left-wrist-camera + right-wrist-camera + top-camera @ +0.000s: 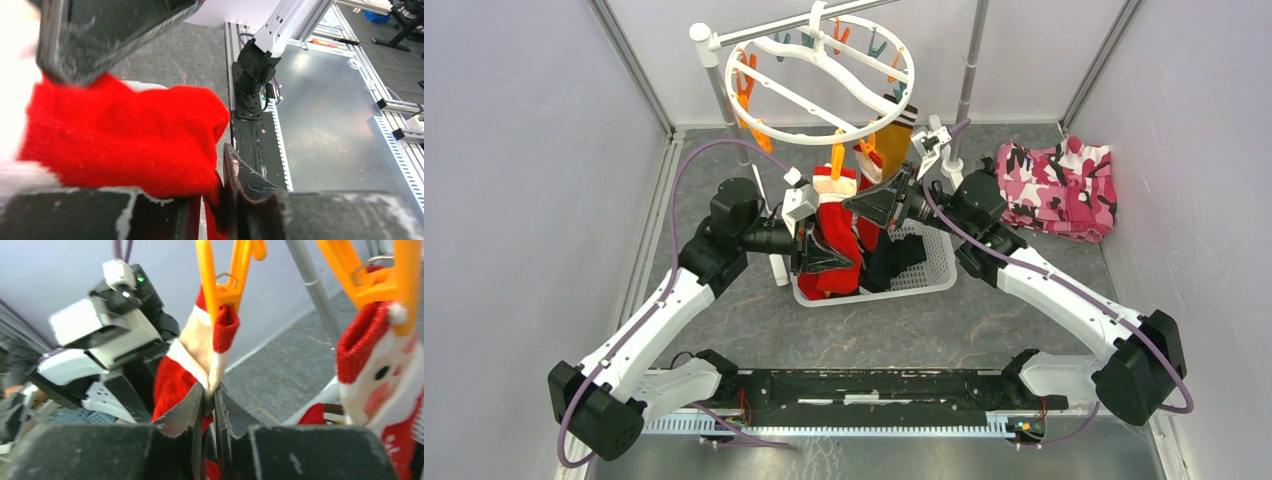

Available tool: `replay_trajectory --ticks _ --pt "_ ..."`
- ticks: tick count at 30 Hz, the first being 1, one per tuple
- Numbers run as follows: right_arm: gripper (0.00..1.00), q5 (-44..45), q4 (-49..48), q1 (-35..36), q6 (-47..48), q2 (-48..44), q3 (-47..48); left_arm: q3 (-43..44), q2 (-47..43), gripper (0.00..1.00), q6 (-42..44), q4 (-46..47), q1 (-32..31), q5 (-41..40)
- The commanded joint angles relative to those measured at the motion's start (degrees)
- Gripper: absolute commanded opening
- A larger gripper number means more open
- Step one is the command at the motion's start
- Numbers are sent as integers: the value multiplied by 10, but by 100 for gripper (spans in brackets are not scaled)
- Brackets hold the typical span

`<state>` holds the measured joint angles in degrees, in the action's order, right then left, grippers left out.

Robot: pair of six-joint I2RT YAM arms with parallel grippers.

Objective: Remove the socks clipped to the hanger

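The right gripper pinches the red sock under the top-centre orange clip, the left gripper seemingly clamping it too; next, pull down.

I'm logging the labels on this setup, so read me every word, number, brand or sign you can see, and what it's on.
None: no view shows any readable text.
The socks, hanger, basket and camouflage cloth carry only colours and patterns.
The Santa-face sock bears a picture, no letters.
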<state>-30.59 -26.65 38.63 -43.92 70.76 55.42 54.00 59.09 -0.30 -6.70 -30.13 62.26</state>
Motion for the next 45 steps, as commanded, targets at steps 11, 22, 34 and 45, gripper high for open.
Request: replay_trajectory --ticks 11,22,34,45 --pt "0 25 48 1 51 -21 36 18 -50 100 -2 -40 36 -153" --pt "0 13 74 1 63 -14 45 33 -16 93 -66 65 39 -184" --pt "32 -24 61 0 53 3 75 29 12 3 -47 105 40 -162" --pt "70 -75 -218 -23 -120 73 52 30 28 2 -86 108 40 -13"
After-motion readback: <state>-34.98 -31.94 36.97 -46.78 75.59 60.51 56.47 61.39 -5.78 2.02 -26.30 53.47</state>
